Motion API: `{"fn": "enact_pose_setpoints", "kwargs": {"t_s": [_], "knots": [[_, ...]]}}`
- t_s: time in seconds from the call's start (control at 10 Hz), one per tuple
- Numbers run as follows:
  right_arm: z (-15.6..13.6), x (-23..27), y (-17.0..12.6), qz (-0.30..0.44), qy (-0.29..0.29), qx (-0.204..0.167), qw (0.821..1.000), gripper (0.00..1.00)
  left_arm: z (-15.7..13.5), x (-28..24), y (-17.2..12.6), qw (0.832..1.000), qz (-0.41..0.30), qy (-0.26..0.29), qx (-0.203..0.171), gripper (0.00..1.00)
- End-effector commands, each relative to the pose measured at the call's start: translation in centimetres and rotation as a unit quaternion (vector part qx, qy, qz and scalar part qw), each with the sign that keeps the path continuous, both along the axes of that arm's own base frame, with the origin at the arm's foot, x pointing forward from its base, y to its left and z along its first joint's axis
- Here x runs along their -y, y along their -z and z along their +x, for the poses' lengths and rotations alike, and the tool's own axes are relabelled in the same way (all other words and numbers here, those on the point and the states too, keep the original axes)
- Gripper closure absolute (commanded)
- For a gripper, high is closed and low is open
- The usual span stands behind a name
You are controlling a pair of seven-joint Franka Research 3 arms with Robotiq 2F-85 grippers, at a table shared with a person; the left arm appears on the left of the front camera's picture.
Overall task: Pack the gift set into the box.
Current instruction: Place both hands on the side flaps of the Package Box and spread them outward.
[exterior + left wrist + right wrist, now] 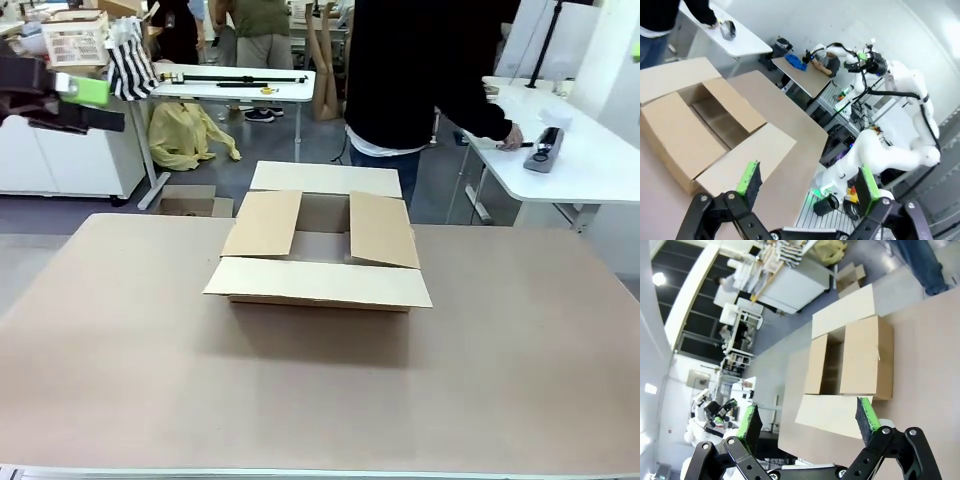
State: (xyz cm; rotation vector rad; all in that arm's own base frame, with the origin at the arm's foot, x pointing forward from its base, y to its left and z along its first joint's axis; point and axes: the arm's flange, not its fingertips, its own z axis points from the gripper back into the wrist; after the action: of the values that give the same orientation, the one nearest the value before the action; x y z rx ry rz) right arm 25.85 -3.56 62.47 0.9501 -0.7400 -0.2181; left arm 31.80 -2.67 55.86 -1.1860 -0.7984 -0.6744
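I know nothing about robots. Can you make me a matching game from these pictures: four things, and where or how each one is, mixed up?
Things: 1 yellow cloth; 2 left gripper; 3 box; 4 person's hand.
States: A middle of the brown table, flaps open; B heaped beyond that table; C resting on a white side table; D fingers apart, holding nothing.
Pairs: 1-B, 2-D, 3-A, 4-C.

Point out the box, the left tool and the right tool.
box (pixel 318 284): front view, on its near top flap.
left tool (pixel 807 179): left wrist view, midway between its fingertips.
right tool (pixel 808 417): right wrist view, midway between its fingertips.
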Motion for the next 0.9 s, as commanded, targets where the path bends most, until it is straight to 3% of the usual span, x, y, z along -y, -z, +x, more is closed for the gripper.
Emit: {"fn": "enact_pose_setpoints", "kwargs": {"t_s": [0.0, 0.3, 0.4, 0.6, 0.8], "knots": [[0.0, 0.5, -0.2, 0.0, -0.007, 0.008, 1.0, 0.0, 0.2, -0.4, -0.3, 1.0, 0.002, 0.0, 0.017, 0.0], [0.0, 0.5, -0.2, 0.0, -0.007, 0.008, 1.0, 0.0, 0.2, -0.4, -0.3, 1.0, 0.002, 0.0, 0.017, 0.0], [0.0, 0.5, -0.2, 0.0, -0.007, 0.008, 1.0, 0.0, -0.1, -0.5, -0.2, 1.0, 0.007, -0.001, 0.001, 0.0], [0.0, 0.5, -0.2, 0.0, -0.007, 0.008, 1.0, 0.0, 3.0, 5.2, -2.8, 0.995, 0.098, -0.018, -0.009, 0.0], [0.0, 0.5, -0.2, 0.0, -0.007, 0.008, 1.0, 0.0, 8.0, 12.7, -2.6, 0.971, 0.225, -0.068, -0.032, 0.0]]}}
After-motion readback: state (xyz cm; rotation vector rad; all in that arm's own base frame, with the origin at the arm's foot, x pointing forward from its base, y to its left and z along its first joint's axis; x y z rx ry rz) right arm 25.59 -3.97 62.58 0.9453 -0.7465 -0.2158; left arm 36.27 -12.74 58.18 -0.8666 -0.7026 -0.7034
